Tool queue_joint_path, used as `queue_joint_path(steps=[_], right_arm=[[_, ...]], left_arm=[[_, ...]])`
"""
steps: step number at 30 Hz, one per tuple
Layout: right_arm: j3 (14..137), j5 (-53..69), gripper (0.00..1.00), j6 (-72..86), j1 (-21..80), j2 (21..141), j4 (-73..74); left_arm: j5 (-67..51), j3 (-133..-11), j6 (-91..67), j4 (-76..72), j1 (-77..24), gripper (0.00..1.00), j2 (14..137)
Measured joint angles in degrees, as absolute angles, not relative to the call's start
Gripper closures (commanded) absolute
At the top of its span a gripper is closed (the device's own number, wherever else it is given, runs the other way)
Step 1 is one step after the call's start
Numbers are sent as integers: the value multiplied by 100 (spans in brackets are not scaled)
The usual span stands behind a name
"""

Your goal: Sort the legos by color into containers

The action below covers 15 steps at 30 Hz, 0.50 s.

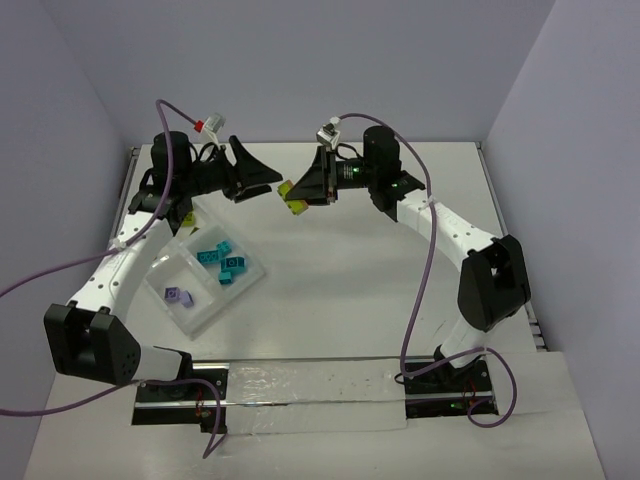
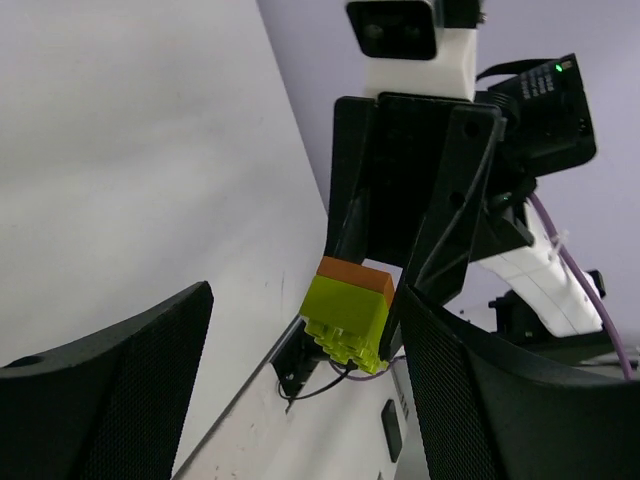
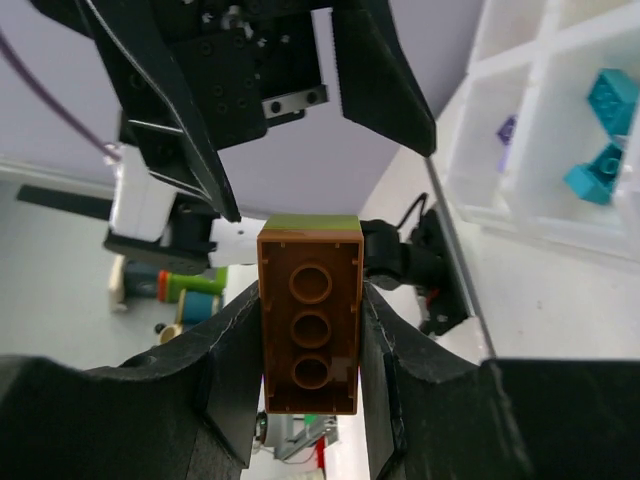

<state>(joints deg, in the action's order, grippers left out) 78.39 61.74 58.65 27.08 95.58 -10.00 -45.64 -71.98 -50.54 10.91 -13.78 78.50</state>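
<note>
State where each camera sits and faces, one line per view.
Top external: overhead from behind, looking down on the white table; left arm, right arm show.
Left wrist: faces the right end effector; own black fingers below.
Right wrist: faces the left end effector; own fingers grip the lime-and-orange plastic brick stack.
Wrist views share that stack.

Lime green over orange on the brick stack (image 2: pixel 350 315) clamped in the black right hand (image 1: pixel 300 196), several teal bricks (image 1: pixel 222 260) and two purple bricks (image 1: pixel 177 295) in the clear tray (image 1: pixel 207 303) well apart from that hand, white counter (image 1: pixel 340 290) beneath.
</note>
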Motion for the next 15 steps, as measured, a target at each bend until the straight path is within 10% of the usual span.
queue_joint_path(steps=[15], right_arm=[[7552, 6594, 100, 7920, 2714, 9709, -3507]], left_arm=[[-5720, -6686, -6030, -1195, -1378, 50, 7827]])
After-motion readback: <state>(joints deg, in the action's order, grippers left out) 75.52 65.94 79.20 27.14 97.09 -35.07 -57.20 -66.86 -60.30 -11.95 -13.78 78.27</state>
